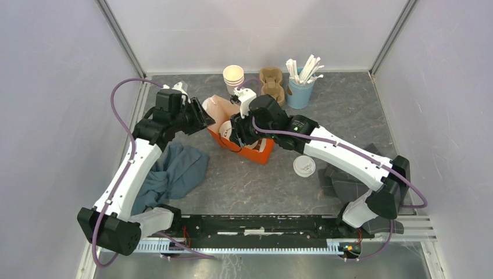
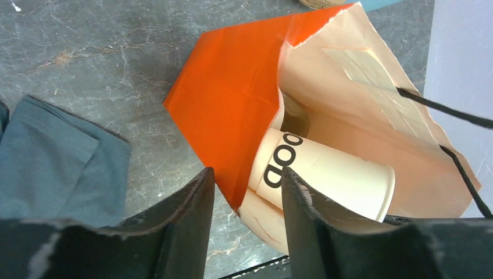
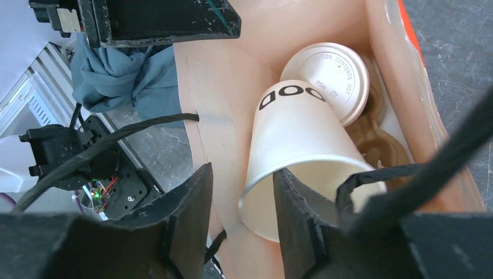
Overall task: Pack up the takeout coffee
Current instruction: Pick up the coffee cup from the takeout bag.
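An orange paper bag [image 1: 254, 152] stands open at mid-table. Inside it, one takeout coffee [image 3: 334, 78] with a white sip lid sits in a brown cardboard carrier [image 3: 383, 145]. A lidless cream cup [image 3: 302, 151] printed in black leans tipped against it, mouth towards my right wrist. My right gripper [image 3: 241, 197] is open at the bag's mouth, its fingers either side of that cup's rim and gripping nothing. My left gripper [image 2: 247, 192] is open just outside the bag's orange edge [image 2: 232, 116]. A loose white lid lies on the table right of the bag.
At the back stand a stack of lidless cups [image 1: 233, 75], brown cardboard carriers [image 1: 271, 81] and a blue cup of white stirrers [image 1: 299, 90]. A blue-grey cloth [image 1: 174, 168] lies left of the bag, a dark cloth [image 1: 343, 181] to the right.
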Available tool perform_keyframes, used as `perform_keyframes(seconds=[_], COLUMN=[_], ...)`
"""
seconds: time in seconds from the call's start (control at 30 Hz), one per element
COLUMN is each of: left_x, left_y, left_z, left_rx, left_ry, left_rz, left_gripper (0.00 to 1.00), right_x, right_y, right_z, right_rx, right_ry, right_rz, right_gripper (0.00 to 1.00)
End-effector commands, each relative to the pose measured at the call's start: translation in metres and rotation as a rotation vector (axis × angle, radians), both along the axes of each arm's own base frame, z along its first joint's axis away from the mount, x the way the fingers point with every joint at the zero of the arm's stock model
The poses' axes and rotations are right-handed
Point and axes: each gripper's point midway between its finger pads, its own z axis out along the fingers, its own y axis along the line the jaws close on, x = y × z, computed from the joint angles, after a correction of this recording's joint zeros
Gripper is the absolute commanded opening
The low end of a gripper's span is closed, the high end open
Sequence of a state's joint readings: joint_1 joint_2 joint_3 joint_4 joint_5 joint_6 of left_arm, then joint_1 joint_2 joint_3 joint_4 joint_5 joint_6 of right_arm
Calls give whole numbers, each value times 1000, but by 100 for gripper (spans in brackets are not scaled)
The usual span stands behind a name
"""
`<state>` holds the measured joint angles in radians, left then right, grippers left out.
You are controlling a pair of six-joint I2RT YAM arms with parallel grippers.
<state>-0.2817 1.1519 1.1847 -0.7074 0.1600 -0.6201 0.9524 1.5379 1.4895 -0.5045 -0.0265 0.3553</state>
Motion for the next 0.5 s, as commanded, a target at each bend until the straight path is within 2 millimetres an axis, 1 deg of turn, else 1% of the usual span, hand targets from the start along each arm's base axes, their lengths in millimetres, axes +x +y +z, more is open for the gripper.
perform_keyframes(seconds=[0.0, 0.03, 0.1, 0.17, 0.23, 0.3, 0.37, 0.47], left_x=[7, 6, 6, 5, 4, 2, 1, -2], left_y=[-2, -3, -6, -9, -11, -13, -15, -18], left_z=[20, 20, 19, 18, 16, 14, 15, 15], left_rx=[3, -2, -19, -34, -50, -65, -81, -108], left_ry=[-59, -58, -53, -45, -35, -29, -28, -24], left_rz=[-23, -27, -35, -42, -46, -49, -52, -53], left_gripper=[47, 45, 42, 38, 36, 35, 33, 31], right_x=[9, 12, 16, 21, 26, 32, 38, 41], right_y=[-5, -6, -9, -12, -15, -19, -21, -20], right_z=[29, 31, 33, 33, 30, 22, 17, 11], right_rx=[87, 91, 89, 92, 89, 80, 70, 60], right_ry=[-57, -64, -76, -79, -74, -57, -44, -24], right_rz=[-69, -83, -114, -151, -202, -263, -308, -342], right_gripper=[53, 57, 63, 65, 66, 66, 64, 59])
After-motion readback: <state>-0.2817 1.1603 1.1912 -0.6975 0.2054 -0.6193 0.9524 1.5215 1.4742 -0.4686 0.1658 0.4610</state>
